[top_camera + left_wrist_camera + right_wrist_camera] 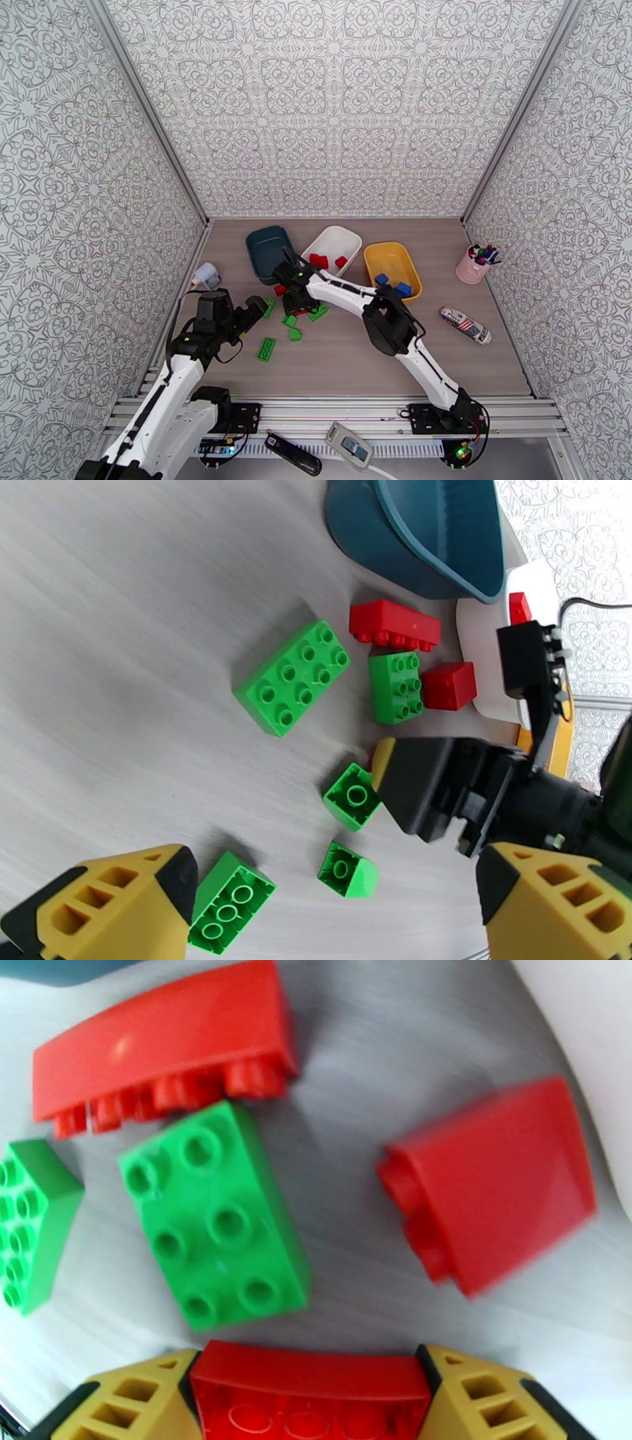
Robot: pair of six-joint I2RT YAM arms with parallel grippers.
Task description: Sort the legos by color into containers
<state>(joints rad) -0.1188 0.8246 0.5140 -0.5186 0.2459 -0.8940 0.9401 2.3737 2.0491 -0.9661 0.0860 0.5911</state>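
Red plastic fills the gap between the right jaws: a red brick (pixel 308 1390) is pinched pad to pad, low over the worktop (pixel 347 1110). It sits within the loose pile just in front of the dark teal tub (pixel 254 256) and the white tub (pixel 350 237). The grip looks meant for a lift to the white tub, since 3 red pieces already lie there. Blue ones lie in the yellow tub (pixel 385 254), so teal would be for green.

2 more reds, a long red brick (pixel 395 624) and a short red brick (pixel 449 685), lie on the worktop beside a green brick (pixel 395 687), so red is not finished.

The left jaws stand wide and hold nothing, hanging above the green scatter: a large green brick (pixel 292 677) and 3 smaller green bricks (pixel 353 796) near it. That pose suits a drop onto a green piece, but the right arm is close by, so the 2 arms risk crowding each other.
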